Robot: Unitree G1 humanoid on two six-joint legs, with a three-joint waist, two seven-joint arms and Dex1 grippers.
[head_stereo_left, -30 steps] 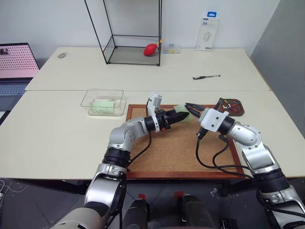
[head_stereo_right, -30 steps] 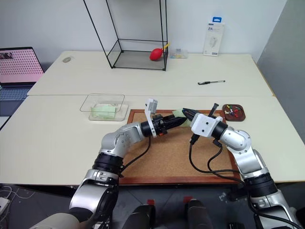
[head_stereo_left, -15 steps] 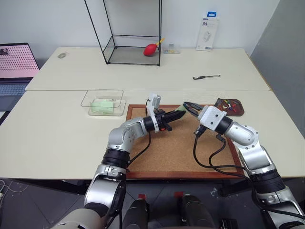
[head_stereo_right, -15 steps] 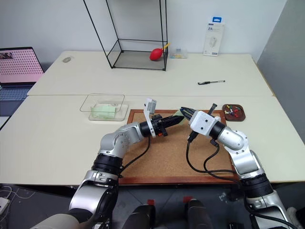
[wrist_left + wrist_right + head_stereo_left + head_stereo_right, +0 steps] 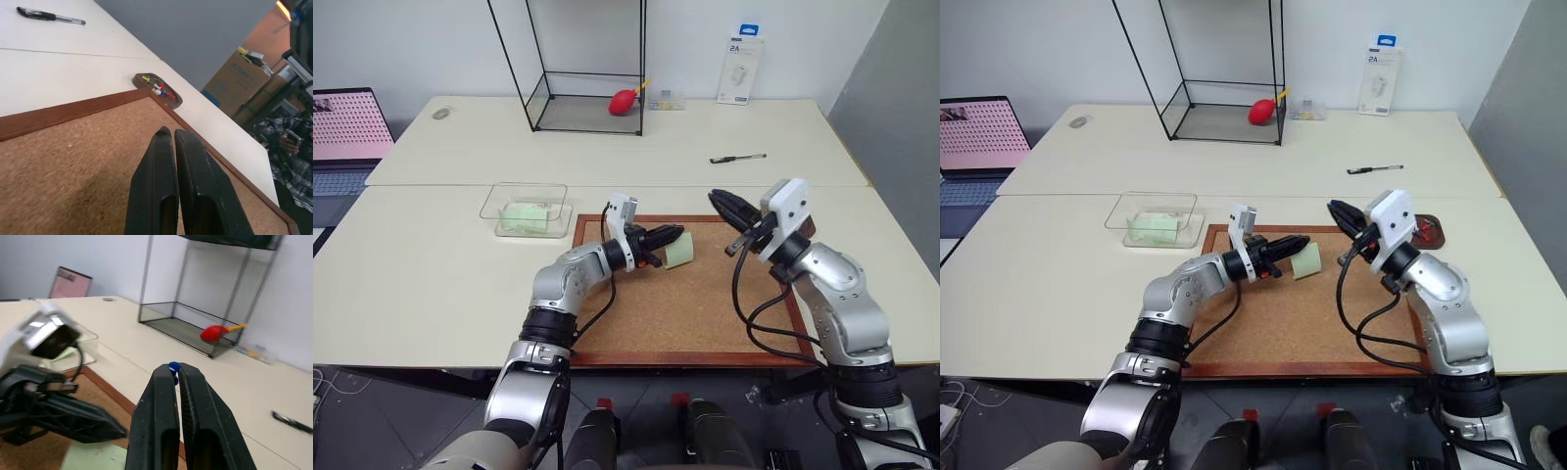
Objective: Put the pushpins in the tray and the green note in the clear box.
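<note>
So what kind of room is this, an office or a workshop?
Probably an office or lab storeroom: pale desks pushed together, a laptop at one edge, and stacked cardboard boxes beyond the table.

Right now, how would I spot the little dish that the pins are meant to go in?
Find the wood-framed corkboard at the near edge of the cream table. Just off its far right corner, behind the robot's right hand, sits the tray, a small dark brown dish. Unlike the clear box off the board's far left corner, it is opaque and holds coloured pushpins.
</note>
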